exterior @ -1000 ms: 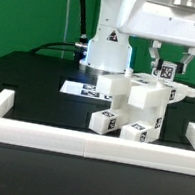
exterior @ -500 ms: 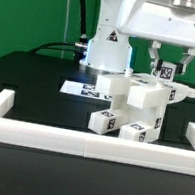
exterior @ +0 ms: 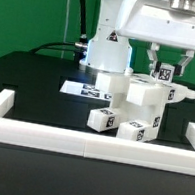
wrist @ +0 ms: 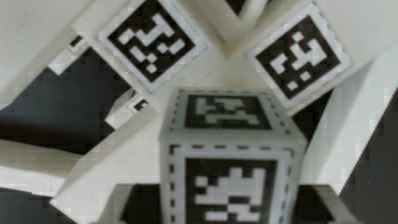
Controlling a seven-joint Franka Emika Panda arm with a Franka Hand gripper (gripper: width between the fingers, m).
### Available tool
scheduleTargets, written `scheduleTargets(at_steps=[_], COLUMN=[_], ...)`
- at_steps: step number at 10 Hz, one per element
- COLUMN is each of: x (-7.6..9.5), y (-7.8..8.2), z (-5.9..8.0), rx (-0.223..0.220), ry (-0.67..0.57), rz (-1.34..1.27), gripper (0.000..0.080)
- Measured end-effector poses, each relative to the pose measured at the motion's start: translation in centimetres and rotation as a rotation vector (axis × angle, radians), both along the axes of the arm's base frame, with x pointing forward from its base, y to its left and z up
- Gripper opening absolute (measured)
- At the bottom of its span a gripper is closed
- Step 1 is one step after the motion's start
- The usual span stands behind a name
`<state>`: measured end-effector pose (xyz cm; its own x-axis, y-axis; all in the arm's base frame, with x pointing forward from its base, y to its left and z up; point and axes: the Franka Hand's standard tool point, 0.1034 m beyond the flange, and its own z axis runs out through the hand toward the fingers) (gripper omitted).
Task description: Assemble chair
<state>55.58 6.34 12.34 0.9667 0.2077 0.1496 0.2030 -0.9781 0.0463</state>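
Your chair (exterior: 134, 99) stands as a half-built, stepped cluster of white blocks in the middle of the black table (exterior: 31, 91), just behind the front run of the white border rail (exterior: 89, 143). Two of its low blocks face you with square tags: one (exterior: 105, 118) towards the exterior view's left and one (exterior: 136, 132) beside it, nearer the rail. At the top of the cluster, on the exterior view's right, an upright block (exterior: 166, 68) with a tag on its face rises above the rest.

Your gripper (exterior: 165, 72) hangs straight over that upright block, with one of its fingers (exterior: 153, 59) down each side and pressed against it, so the hand is clamped on that part. In the wrist view you look down on the same upright block (wrist: 228, 150), tagged on its top and on its near face, and beyond it you see two more tagged white faces (wrist: 151, 40) (wrist: 294, 55) turned corner-up like diamonds.

Behind the chair, towards the exterior view's left, the marker board (exterior: 79, 86) lies flat on the table. The arm's white base (exterior: 109, 49) stands behind it, against a green backdrop (exterior: 27, 14)
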Motion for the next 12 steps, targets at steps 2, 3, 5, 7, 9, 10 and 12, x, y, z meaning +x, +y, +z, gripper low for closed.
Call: scheduleTargets(at_steps=[2,3,5,7,9,10,12], x=[0.4,0.6,0.9,1.0,1.1,1.2,1.2], y=[-0.5,-0.8,-1.1,-1.3,-1.8,-2.0,-2.1], z=[-0.1,-0.1,-0.1,-0.1,-0.1,-0.1,-0.1], rx=[-0.005,-0.007,-0.009,-0.010,-0.011,-0.011,-0.011], ry=[-0.008,-0.010,-0.014,-0.019,-0.020,-0.020,-0.020], rz=[0.000,0.001,-0.003,-0.006,-0.011,-0.015,-0.017], gripper=[0.0287,0.0287,0.0287,0.0287,0.0287,0.0287,0.0287])
